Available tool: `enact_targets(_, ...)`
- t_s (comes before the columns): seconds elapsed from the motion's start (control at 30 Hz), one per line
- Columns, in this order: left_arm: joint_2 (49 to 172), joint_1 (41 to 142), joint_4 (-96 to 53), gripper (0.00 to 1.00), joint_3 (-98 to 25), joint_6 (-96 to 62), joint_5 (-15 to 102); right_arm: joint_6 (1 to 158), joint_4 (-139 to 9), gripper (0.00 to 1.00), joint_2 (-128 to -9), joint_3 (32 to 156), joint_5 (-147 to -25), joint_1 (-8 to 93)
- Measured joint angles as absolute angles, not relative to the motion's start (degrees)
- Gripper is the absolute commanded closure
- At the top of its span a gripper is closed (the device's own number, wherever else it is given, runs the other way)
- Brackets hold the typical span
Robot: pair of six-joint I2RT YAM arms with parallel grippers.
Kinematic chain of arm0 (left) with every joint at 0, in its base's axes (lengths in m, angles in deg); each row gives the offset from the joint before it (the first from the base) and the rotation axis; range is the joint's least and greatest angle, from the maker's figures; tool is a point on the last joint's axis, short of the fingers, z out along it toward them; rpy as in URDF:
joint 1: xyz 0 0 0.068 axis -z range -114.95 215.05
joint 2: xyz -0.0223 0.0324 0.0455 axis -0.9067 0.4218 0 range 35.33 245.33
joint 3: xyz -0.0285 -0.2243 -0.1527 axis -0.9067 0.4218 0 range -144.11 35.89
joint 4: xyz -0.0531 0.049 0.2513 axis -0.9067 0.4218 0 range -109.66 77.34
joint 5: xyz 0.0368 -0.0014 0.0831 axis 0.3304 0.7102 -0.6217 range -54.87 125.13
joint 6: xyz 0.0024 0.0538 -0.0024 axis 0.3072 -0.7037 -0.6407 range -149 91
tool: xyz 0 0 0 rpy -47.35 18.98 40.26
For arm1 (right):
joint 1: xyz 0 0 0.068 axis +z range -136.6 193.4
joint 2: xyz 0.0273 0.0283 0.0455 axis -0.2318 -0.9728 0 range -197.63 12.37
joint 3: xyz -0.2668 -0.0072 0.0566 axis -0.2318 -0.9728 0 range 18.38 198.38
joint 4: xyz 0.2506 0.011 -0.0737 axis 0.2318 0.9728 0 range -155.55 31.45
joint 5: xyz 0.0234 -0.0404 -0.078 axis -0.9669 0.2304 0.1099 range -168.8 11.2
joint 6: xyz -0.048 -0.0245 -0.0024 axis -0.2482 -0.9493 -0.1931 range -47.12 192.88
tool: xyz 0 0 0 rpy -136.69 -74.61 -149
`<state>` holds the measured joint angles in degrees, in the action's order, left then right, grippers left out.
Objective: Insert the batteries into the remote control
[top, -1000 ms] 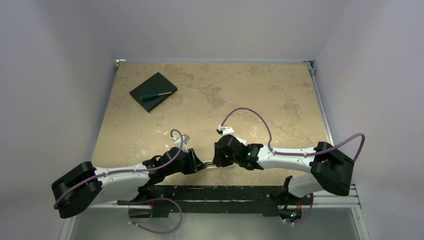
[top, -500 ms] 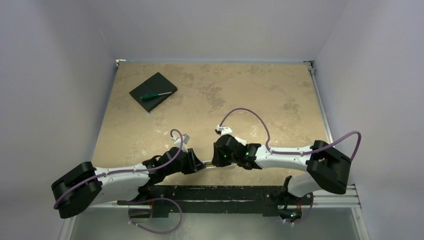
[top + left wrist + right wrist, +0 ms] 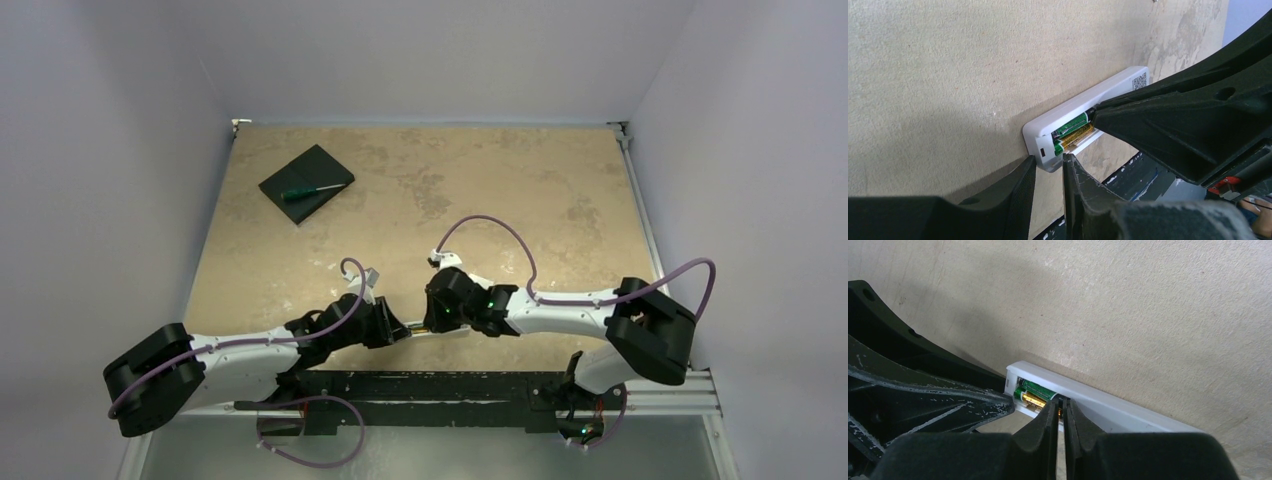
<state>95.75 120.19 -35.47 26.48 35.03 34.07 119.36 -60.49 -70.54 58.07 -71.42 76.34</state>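
Observation:
The white remote control [image 3: 1083,102] lies at the table's near edge between both grippers, its battery bay open upward. Two batteries [image 3: 1073,129] sit side by side in the bay, one green, one gold. They also show in the right wrist view [image 3: 1035,395], inside the remote [image 3: 1113,407]. My left gripper [image 3: 1049,162] is nearly closed, pinching the remote's end corner. My right gripper [image 3: 1062,409] is shut, its tips pressed against the gold battery's inner end. In the top view the left gripper [image 3: 398,333] and the right gripper [image 3: 432,326] meet over the remote [image 3: 455,334].
A flat black pad [image 3: 300,170] with a green-handled screwdriver [image 3: 312,190] on it lies at the far left. The black base rail [image 3: 430,385] runs just below the remote. Walls close in the table at the back and on both sides.
The right arm has shifted slightly left, bringing its gripper a little closer to the left gripper. The left arm and the remote have not visibly moved.

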Motion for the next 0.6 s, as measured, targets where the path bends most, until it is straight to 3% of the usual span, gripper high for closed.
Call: enact_targets(0.6, 94.57, 119.6, -34.64, 0.76, 26.46, 34.85, 34.5, 117.02, -54.77, 0.89, -74.93, 63.77, -69.61, 76.69)
